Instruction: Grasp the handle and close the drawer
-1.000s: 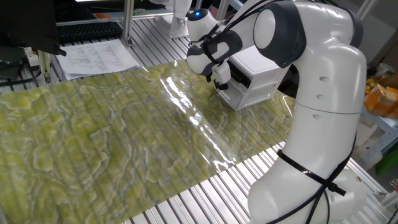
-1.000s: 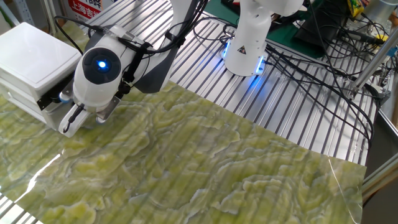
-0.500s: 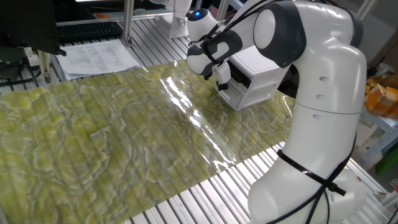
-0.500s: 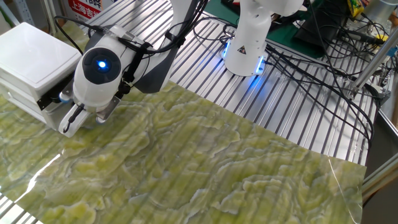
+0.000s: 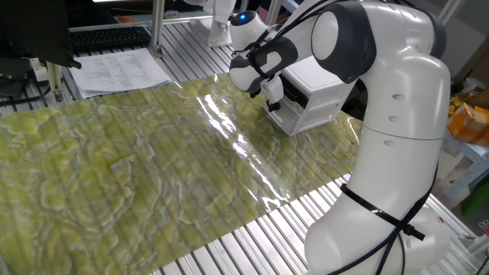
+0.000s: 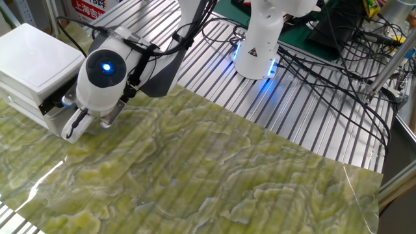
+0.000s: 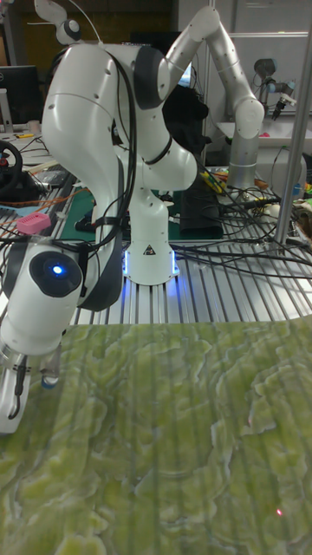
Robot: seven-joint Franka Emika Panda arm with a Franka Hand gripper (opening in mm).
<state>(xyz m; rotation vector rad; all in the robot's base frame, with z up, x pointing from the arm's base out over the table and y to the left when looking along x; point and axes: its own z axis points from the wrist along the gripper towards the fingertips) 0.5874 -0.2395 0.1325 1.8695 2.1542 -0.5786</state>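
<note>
gripper point(image 5: 273, 105) pressed right up at the drawer point(image 5: 299, 120) front of the white cabinet point(image 5: 317, 85); handle hidden, can't tell how the jaws stand.

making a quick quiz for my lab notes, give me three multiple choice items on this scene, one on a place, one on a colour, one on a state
1. Where is the tool?
A. at the cabinet's lower front
B. over the papers
C. beside the robot base

2. What colour is the cabinet top?
A. white
B. red
C. blue

3. What is the light on the robot's wrist doing?
A. off
B. glowing blue
C. glowing red

Answers: 1 A, the tool sits against the drawer front. 2 A, both fixed views show a white top. 3 B, a blue dot glows there.
</note>
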